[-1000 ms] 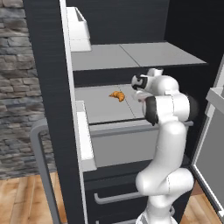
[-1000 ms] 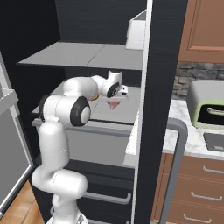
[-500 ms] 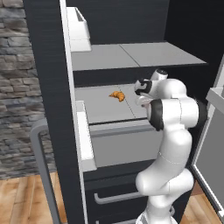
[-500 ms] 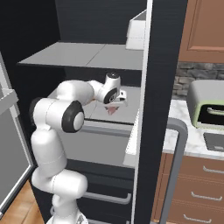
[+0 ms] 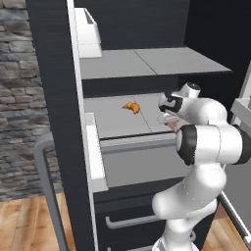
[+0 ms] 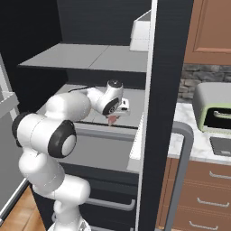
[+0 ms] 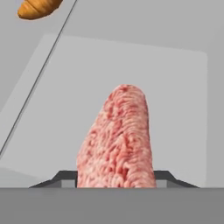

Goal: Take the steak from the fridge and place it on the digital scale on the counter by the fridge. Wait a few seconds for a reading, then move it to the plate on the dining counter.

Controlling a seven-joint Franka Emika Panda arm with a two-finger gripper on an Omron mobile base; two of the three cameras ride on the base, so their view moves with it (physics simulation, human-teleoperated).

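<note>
Above the fridge's (image 5: 59, 122) middle shelf (image 5: 117, 117), the gripper (image 6: 115, 115) is clamped on the steak (image 7: 118, 140), which hangs between its fingers, so it should draw straight back, keeping level and clear of the croissant (image 5: 131, 106) and the door.

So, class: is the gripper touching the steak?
Touching. In the hand view the steak rises from between the gripper fingertips, with no gap; the right base view shows it hanging from the hand.
</note>
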